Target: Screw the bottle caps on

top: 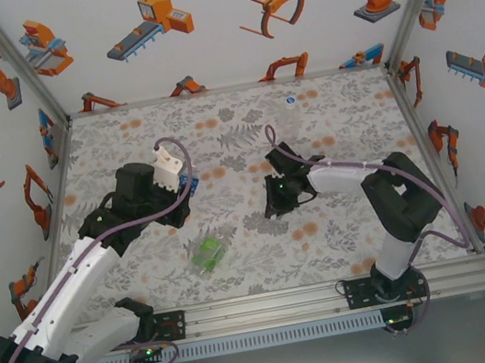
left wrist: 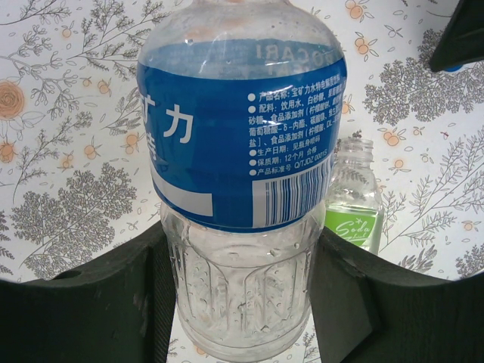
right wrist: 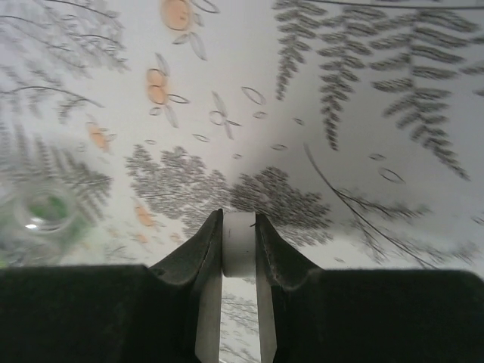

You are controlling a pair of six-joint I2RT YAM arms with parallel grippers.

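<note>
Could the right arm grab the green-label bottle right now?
Probably not yet: the right gripper is shut on a cap, though the green-label bottle sits close by with nothing between.

black-and-white arms, purple cables

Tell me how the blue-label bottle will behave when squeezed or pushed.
The blue-label bottle looks empty, only droplets inside, so it is probably light and easy to tip. Its thin ribbed clear wall would likely dent if the left gripper squeezes hard. The smooth round body may twist in the grip.
</note>
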